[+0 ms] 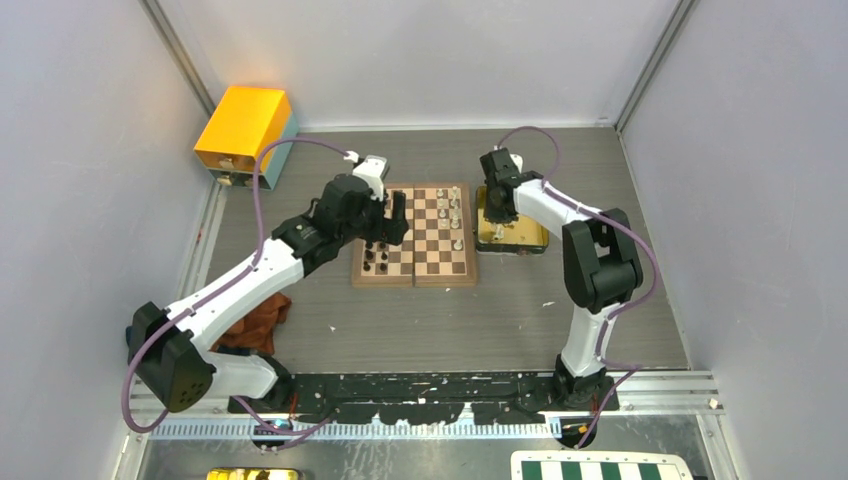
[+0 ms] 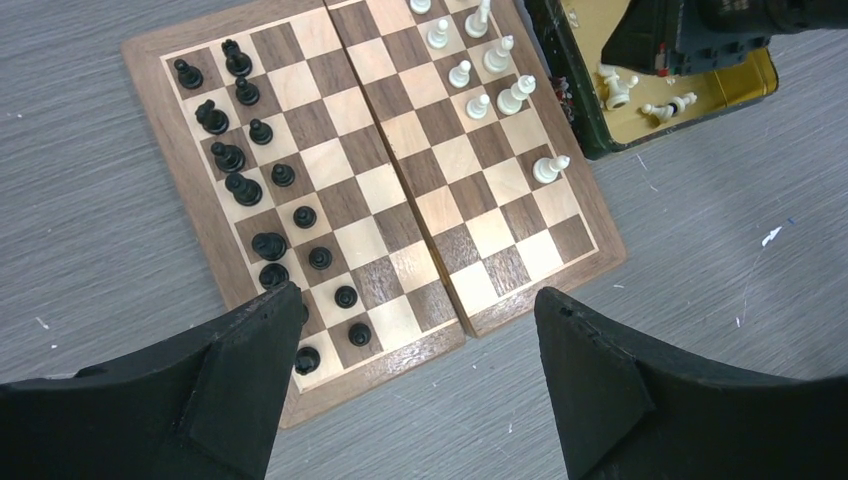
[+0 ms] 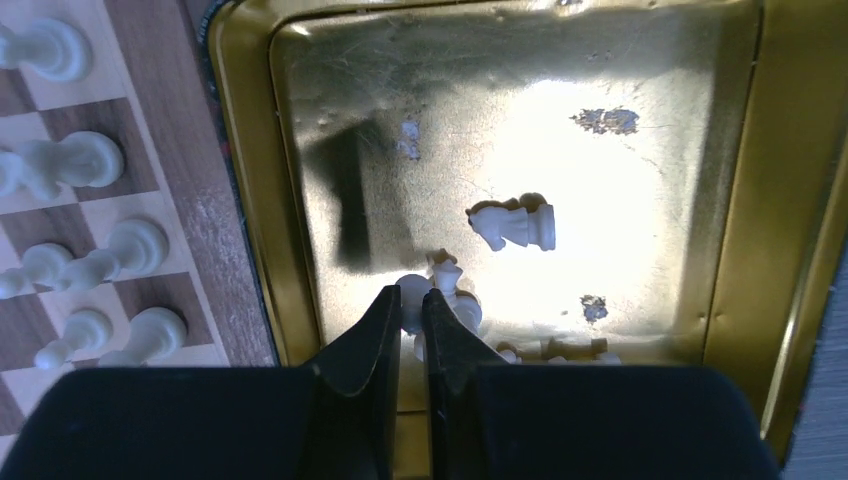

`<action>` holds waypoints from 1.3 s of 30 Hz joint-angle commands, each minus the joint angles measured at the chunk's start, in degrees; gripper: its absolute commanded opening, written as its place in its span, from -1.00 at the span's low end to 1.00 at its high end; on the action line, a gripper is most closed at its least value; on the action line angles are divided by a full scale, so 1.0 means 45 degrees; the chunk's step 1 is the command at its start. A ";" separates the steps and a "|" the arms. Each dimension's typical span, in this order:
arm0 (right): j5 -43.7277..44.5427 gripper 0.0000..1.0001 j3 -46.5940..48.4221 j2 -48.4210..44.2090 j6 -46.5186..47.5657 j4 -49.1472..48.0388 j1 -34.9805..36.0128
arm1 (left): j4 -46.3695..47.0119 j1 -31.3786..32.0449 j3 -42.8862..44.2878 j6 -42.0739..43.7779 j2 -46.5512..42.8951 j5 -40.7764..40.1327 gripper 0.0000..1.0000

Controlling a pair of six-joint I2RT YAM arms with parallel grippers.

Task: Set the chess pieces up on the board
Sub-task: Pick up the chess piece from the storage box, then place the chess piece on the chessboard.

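Left claw (image 2: pixel 415 298): mine spread wide, empty; above board (image 2: pixel 440 200)
Right claw (image 3: pixel 410 298): I pinch white piece (image 3: pixel 413 286); in tray (image 3: pixel 250 150)

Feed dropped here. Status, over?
Left pincer open over board. Right pincer nearly shut at white piece in gold tray, grip unconfirmed. Black rows up, white rows partial.

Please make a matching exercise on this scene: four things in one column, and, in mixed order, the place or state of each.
1. black pieces
2. white knight
3. left gripper
4. right gripper

A. closed on a white piece in the gold tray
B. standing in two rows on the board
C. lying on its side in the tray
D. open wide above the board

Pairs: 1-B, 2-C, 3-D, 4-A.
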State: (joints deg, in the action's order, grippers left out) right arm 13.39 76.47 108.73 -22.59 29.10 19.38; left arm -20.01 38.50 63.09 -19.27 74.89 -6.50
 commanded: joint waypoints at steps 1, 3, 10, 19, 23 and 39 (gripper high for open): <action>0.0547 -0.98 0.0378 -0.1717 0.0213 0.0065 -0.0040 | 0.0405 -0.0074 -0.0102 -0.0182 -0.0718 -0.0306 0.73; 0.0577 -0.98 0.0379 -0.2086 0.0299 0.0217 0.0012 | 0.0385 -0.0079 -0.0142 -0.0243 -0.0790 -0.0298 0.73; 0.0243 -0.98 0.0890 -0.2928 0.0703 0.1290 0.0485 | 0.0362 -0.0079 -0.0092 -0.0477 -0.0909 -0.0177 0.73; 0.0052 -0.98 0.1841 -0.2888 0.0841 0.2148 0.1940 | 0.0117 -0.0079 -0.0137 -0.0771 -0.1268 -0.0274 0.72; 0.0048 -0.98 0.2258 -0.2476 0.0786 0.2251 0.2481 | -0.0067 -0.0074 -0.0172 -0.0832 -0.1395 -0.0291 0.72; -0.0221 -0.98 0.3443 -0.0322 0.0495 0.2315 0.3620 | -0.0407 -0.0074 -0.0191 -0.0653 -0.1802 -0.0410 0.73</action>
State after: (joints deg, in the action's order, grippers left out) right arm 12.73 88.55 106.54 -19.70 39.81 34.72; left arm -22.15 38.50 62.39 -22.33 69.04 -7.51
